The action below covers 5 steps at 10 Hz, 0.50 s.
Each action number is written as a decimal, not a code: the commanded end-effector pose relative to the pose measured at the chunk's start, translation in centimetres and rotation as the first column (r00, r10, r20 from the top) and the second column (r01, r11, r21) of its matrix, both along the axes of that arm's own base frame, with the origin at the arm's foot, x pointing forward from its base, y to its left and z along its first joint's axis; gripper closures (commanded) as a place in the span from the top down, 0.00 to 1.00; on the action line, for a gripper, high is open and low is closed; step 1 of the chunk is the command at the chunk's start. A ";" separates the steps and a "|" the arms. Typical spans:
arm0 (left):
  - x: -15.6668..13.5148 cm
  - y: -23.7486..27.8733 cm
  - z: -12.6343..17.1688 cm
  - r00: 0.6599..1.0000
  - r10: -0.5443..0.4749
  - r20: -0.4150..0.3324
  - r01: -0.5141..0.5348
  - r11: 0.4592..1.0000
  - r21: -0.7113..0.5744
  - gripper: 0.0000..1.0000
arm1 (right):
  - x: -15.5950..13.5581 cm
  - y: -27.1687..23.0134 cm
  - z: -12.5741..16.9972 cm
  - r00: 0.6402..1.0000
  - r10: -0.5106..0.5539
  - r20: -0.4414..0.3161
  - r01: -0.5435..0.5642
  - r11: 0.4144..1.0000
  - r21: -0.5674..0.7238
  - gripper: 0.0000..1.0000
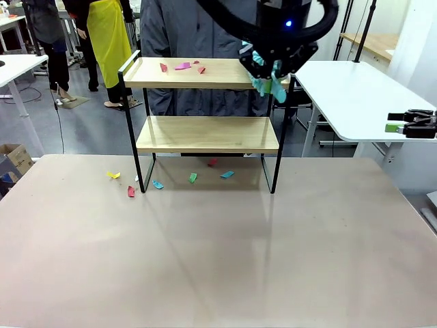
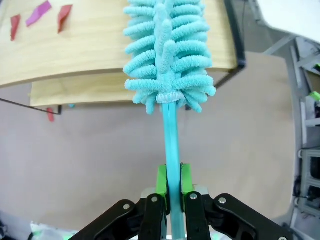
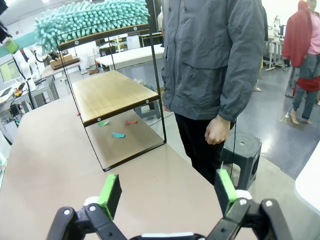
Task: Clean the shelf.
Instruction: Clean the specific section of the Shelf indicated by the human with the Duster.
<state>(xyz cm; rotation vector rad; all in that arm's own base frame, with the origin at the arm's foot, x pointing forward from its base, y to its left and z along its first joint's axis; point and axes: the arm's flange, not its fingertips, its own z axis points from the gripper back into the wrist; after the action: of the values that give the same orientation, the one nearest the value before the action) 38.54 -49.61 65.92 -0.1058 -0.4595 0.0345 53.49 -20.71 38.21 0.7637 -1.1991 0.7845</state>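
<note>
The shelf (image 1: 205, 134) stands at the table's back edge, two wooden boards in a black frame. Pink and red paper scraps (image 1: 181, 66) lie on its top board (image 2: 90, 45). My left gripper (image 2: 173, 180) is shut on the handle of a teal fluffy duster (image 2: 167, 55), whose head rests over the right end of the top board. In the front view that gripper (image 1: 273, 58) hangs at the shelf's upper right corner with the duster (image 1: 268, 80) below it. My right gripper (image 3: 167, 192) is open and holds nothing, off to the table's right (image 1: 403, 123). From there the shelf (image 3: 112, 95) and duster (image 3: 90, 20) are seen side-on.
Several coloured paper scraps (image 1: 192, 178) lie on the table under and left of the shelf. A person in a grey jacket (image 3: 210, 60) stands behind the shelf, hand (image 3: 216, 131) at their side. A white side table (image 1: 355, 96) stands at the right, a stool (image 3: 242, 150) by the person.
</note>
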 end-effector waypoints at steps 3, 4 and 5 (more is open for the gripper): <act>2.9 8.6 -0.5 0.996 0.022 -0.083 -0.010 0.990 0.138 0.13 | 0.1 0.2 0.2 1.000 0.003 0.003 -0.003 1.000 -0.004 1.00; 3.6 11.6 -0.7 0.994 0.043 -0.098 -0.025 0.984 0.178 0.13 | 0.1 0.2 0.2 1.000 0.003 0.003 -0.003 1.000 -0.004 1.00; 3.9 14.2 -1.1 0.991 0.074 -0.114 -0.050 0.978 0.203 0.13 | 0.1 0.2 0.2 1.000 0.003 0.003 -0.003 1.000 -0.004 1.00</act>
<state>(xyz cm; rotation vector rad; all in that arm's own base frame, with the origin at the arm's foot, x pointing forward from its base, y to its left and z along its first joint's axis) 43.69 -38.03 65.78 0.0806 -0.3727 0.0544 53.50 -20.67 38.18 0.7646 -1.1987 0.7847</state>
